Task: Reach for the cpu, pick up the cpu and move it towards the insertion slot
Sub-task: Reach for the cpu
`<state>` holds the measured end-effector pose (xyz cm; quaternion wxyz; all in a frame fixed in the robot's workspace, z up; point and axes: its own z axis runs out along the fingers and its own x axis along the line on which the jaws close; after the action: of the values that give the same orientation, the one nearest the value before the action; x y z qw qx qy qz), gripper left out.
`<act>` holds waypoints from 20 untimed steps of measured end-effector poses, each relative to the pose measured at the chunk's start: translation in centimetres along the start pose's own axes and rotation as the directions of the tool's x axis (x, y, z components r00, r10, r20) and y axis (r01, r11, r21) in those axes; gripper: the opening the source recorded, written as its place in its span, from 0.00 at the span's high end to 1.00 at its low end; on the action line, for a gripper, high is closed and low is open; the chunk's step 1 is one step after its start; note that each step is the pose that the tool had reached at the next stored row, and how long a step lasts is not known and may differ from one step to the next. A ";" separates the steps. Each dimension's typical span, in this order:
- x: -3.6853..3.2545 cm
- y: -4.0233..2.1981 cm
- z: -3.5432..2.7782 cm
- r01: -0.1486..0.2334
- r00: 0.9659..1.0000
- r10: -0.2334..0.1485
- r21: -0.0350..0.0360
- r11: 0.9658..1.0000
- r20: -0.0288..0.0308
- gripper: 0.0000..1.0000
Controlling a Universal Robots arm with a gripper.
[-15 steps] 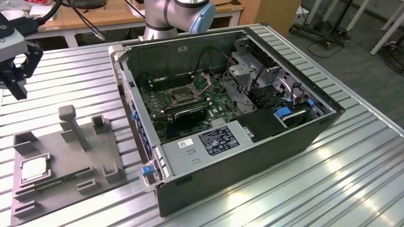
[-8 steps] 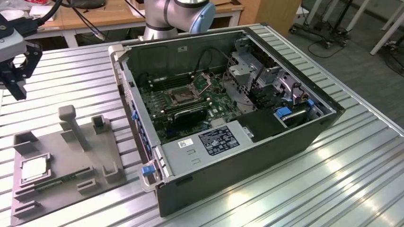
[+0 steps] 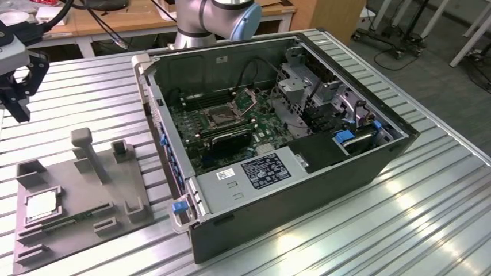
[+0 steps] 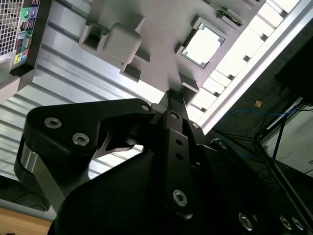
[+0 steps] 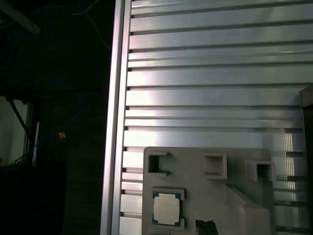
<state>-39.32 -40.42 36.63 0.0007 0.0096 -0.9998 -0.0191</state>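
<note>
Grey plastic tray (image 3: 77, 198): lies flat on the slatted aluminium worktop (image 3: 429, 218), lower than the tool (image 3: 17, 109) and offset from it. Green memory stick (image 3: 73, 221): in the tray's part farthest from the tool. Open computer case (image 3: 307, 190): beside the tray, well apart from the tool.

The claw (image 3: 22, 109) hangs pointing down at the exterior view's left; the grey arm (image 3: 208, 20) stands upright farther back.

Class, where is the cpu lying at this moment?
In the exterior view's lower left, the cpu sits in a recess of the grey tray, beside the green memory stick.
</note>
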 end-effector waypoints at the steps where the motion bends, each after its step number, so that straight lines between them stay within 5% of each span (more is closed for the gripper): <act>1: 0.08 0.00 0.02 0.000 1.000 0.000 0.000 1.000 0.000 0.89; 20: 0.45 0.00 0.09 0.000 1.000 0.000 0.000 1.000 0.000 0.89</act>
<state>-39.77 -40.43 36.54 0.0007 0.0095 -0.9998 -0.0191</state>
